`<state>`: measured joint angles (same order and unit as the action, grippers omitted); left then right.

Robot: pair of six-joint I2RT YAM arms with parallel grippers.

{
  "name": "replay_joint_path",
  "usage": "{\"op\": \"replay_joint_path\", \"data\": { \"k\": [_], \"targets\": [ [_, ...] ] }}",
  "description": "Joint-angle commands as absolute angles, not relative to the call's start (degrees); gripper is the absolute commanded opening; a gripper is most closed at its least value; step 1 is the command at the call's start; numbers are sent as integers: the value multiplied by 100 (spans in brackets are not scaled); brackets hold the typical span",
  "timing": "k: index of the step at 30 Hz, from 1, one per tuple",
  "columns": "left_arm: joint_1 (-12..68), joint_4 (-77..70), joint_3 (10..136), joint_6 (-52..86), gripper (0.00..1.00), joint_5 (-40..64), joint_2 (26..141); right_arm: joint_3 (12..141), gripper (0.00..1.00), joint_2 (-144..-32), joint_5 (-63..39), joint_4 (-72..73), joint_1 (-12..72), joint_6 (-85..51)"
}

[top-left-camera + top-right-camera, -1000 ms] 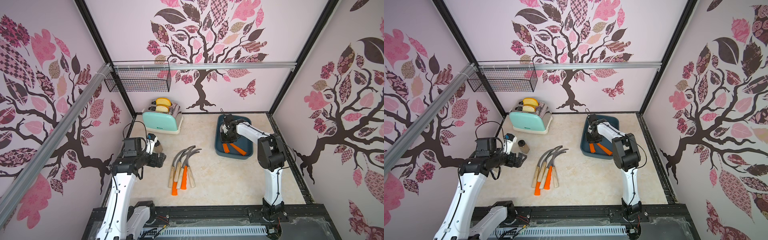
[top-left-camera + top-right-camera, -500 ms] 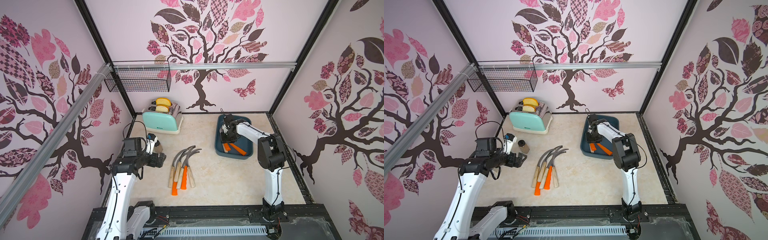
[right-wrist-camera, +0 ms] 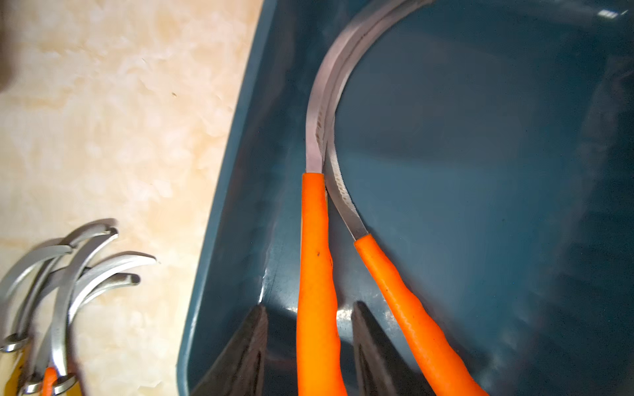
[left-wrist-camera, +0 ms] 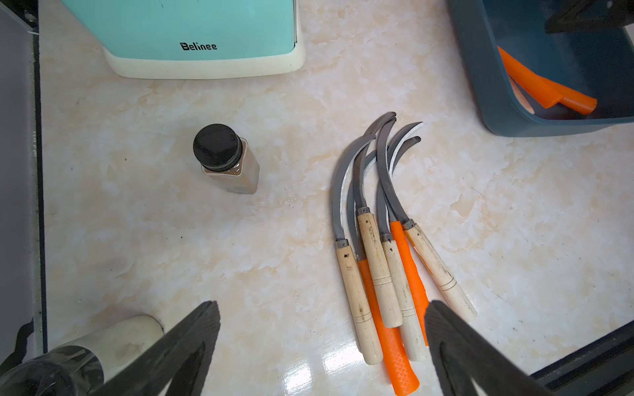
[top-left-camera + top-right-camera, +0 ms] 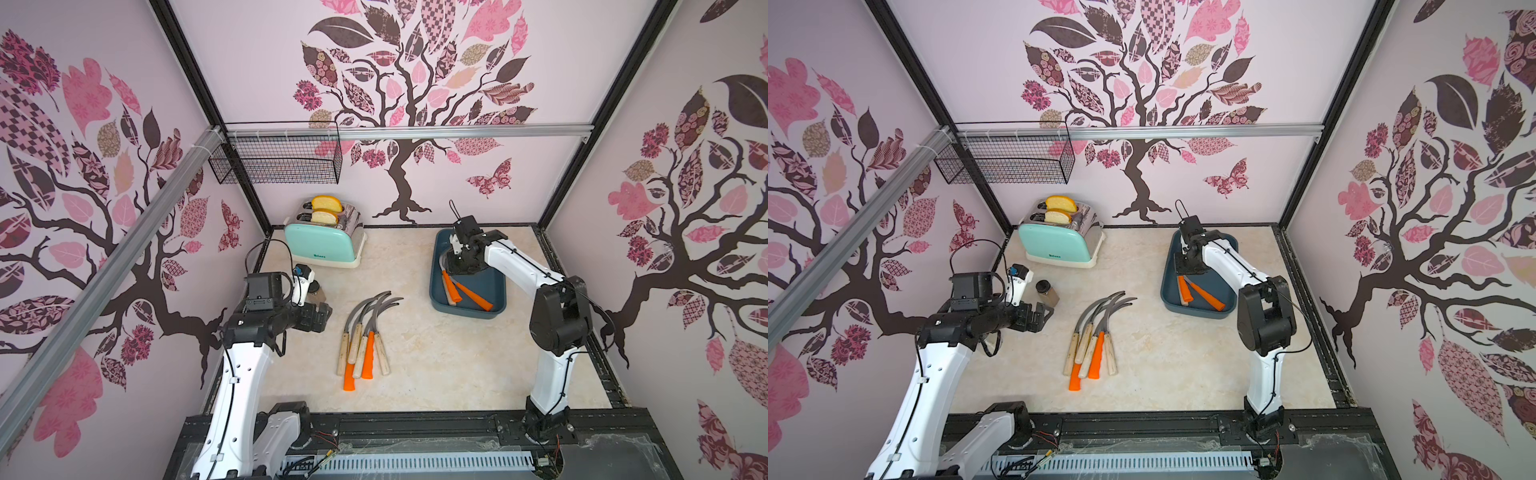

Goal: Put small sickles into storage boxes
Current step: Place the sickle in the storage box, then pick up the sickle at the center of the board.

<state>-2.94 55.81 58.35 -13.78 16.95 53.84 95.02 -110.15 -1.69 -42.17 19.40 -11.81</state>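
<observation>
The right gripper (image 3: 309, 305) hovers over the storage box (image 5: 467, 311), a shallow dark teal plastic tray with rounded corners, right of centre in both top views and near the back wall. Its ribbed black jaws stand partly apart, above the smooth orange handle (image 3: 317, 274) of one sickle, so nothing is clamped. A second orange-handled sickle (image 3: 411, 319) lies beside it on the tray floor, their thin grey blades (image 3: 322, 113) overlapping in one shared curve; a sliver of a pale handle (image 4: 522, 99) shows beside them. The other small sickles (image 5: 365, 336) lie in a loose fan on the glossy, cream, marble-patterned table (image 5: 436, 365), just below centre of the frame. Four have pale turned-wood handles and two have textured orange ones, and their curved blades point toward the tray without touching it. The left gripper (image 4: 320, 305) hovers at the left of the top views, jaws spread wide and holding nothing. Near it stands a small square-shouldered clear jar (image 4: 228, 164) with a black screw lid. Behind is a mint-green toaster (image 5: 322, 247) holding two bread slices, below a black wire basket (image 5: 278, 160).
</observation>
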Motion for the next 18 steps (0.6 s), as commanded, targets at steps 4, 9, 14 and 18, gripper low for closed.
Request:
{"op": "replay_joint_path", "data": {
  "k": [4,9,14,18],
  "targets": [
    [-269,5401,5993,-1212,98,1568,5490,8924,45,-10043,-218,-4079,2022,-1286],
    [-272,5269,6034,-1058,98,1494,5594,8193,45,-9319,-150,-3970,2351,-1296],
    [-267,5225,5995,-1020,98,1484,5648,7463,45,-8564,-141,-3790,2815,-1523],
    [-266,5185,5937,-1027,98,1390,5621,6850,44,-7978,-340,-3529,3149,-1847]
  ]
}}
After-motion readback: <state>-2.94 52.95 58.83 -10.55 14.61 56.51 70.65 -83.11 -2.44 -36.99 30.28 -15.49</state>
